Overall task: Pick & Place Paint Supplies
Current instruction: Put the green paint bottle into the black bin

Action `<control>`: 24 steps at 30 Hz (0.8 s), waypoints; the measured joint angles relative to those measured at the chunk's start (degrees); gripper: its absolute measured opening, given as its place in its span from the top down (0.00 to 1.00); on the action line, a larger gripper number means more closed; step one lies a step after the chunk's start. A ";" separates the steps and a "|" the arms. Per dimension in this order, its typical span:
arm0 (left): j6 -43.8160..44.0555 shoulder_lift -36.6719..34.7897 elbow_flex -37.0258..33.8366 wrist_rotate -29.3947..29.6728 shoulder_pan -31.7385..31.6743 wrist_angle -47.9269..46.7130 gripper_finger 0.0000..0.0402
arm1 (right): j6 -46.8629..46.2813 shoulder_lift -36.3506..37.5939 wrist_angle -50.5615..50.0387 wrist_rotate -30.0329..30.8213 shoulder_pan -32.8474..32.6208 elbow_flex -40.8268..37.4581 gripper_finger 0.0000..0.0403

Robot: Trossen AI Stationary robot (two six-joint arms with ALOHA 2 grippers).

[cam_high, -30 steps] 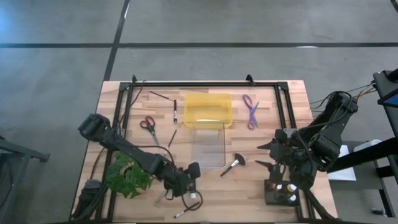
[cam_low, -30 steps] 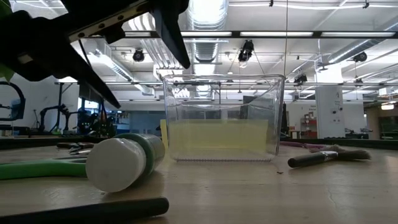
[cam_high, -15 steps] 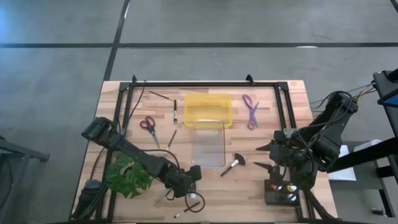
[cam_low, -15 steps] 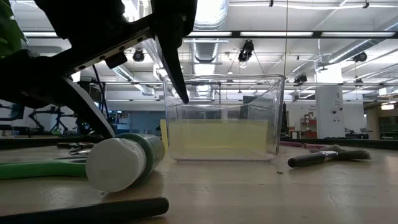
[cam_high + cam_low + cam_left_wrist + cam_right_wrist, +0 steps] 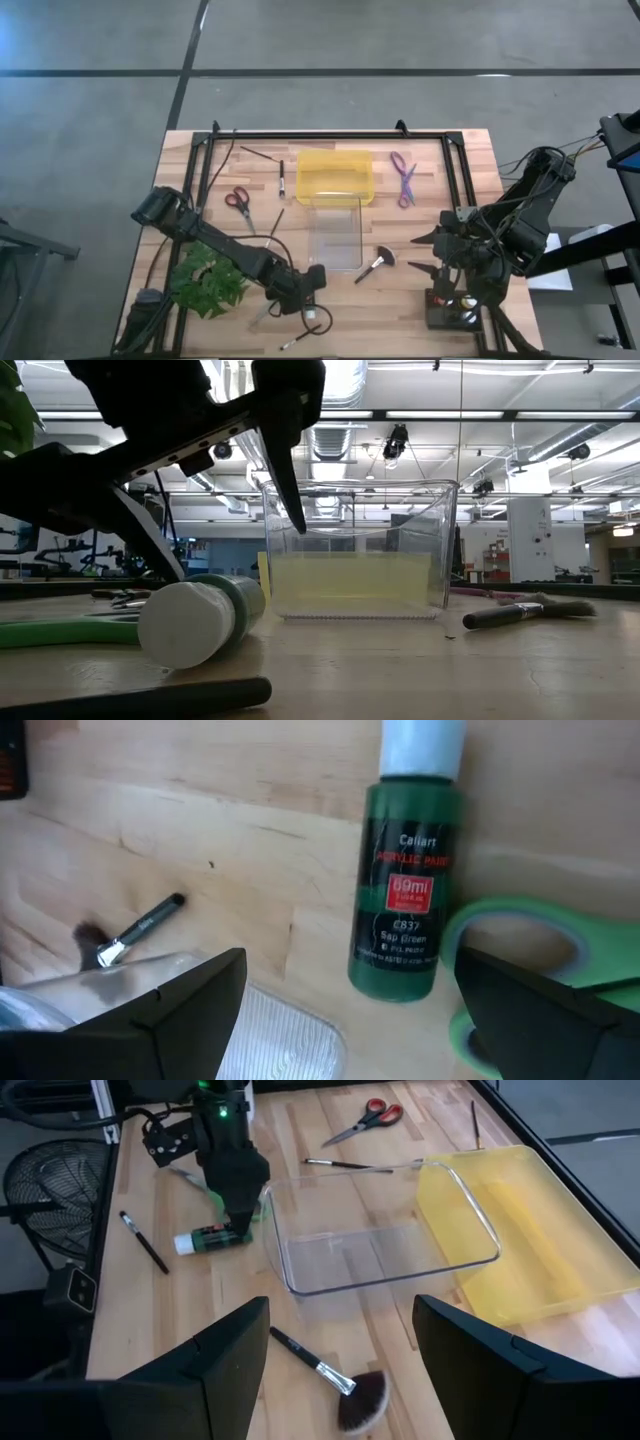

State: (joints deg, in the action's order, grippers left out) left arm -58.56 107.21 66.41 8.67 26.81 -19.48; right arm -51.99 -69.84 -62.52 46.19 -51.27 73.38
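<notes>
The left gripper (image 5: 304, 288) hangs low over the front part of the table (image 5: 420, 190), just above a green bottle (image 5: 407, 885) of paint. Its jaws are spread wide, one on each side of the bottle, so it looks ready to drop down and pinch it. The bottle lies on its side with its white cap (image 5: 185, 624) pointing to the front edge. It is not held yet.

Green scissors (image 5: 520, 955) lie right beside the bottle, touching it or nearly so. That could get in the way, since one jaw must fit into the small gap between them. A thin dark brush (image 5: 135, 930) lies a bit apart on the other side.

The clear bin (image 5: 335, 232) sits in the middle of the table, close to the gripper, with a yellow bin (image 5: 335, 176) just behind it. They are open on top, so things can be dropped in. I think the bottle is meant to go into one of them.

The fan brush (image 5: 376, 264) lies near the clear bin's right front corner. Red scissors (image 5: 238, 202) and purple scissors (image 5: 403, 176) lie farther back. A leafy plant (image 5: 205, 282) sits at the front left.

The right gripper (image 5: 428, 250) waits over the right edge, jaws spread, holding nothing. Little bottles stand in a rack (image 5: 450, 308) below it.
</notes>
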 joint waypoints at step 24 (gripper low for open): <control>0.24 3.59 -0.09 -2.47 -0.44 -0.11 0.57 | -0.07 -0.02 0.45 -1.11 0.00 -0.35 0.39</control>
State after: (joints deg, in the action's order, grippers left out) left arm -58.33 110.80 66.32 6.19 26.37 -19.59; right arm -52.05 -69.87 -62.07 45.08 -51.27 73.03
